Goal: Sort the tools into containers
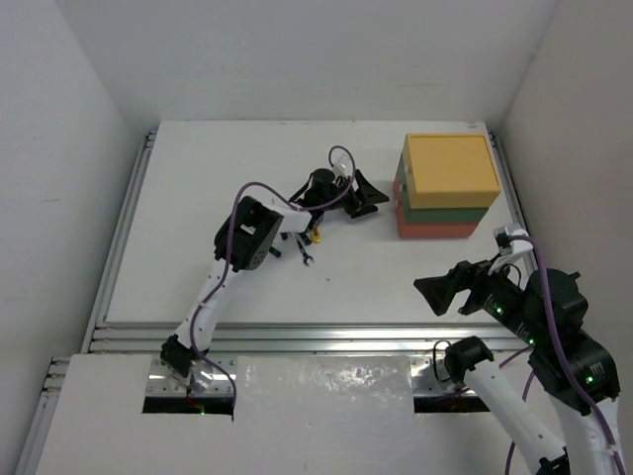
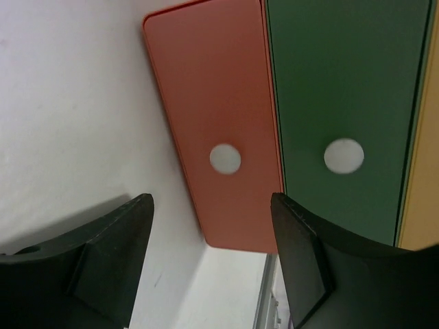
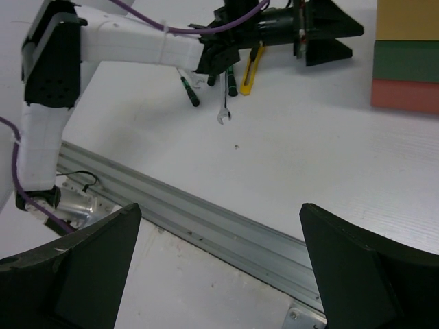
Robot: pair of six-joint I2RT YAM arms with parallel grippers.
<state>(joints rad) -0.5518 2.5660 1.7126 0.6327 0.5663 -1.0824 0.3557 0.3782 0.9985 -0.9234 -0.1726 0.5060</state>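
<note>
My left end effector [image 2: 211,200], fingers apart and empty, points right at the stacked yellow, green and red-orange plastic drawer boxes [image 1: 447,188]. The small hand tools [image 3: 247,72] lie behind it, leftward on the white worktop [image 1: 198,198].

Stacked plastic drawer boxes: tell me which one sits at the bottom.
The red-orange rectangular plastic drawer box, resting on the white table; the dark green box lies on it, and the yellow box tops the stack.

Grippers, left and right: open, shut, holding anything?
Left gripper: open, nothing between the fingers.
Right gripper: open wide, holding nothing.
</note>
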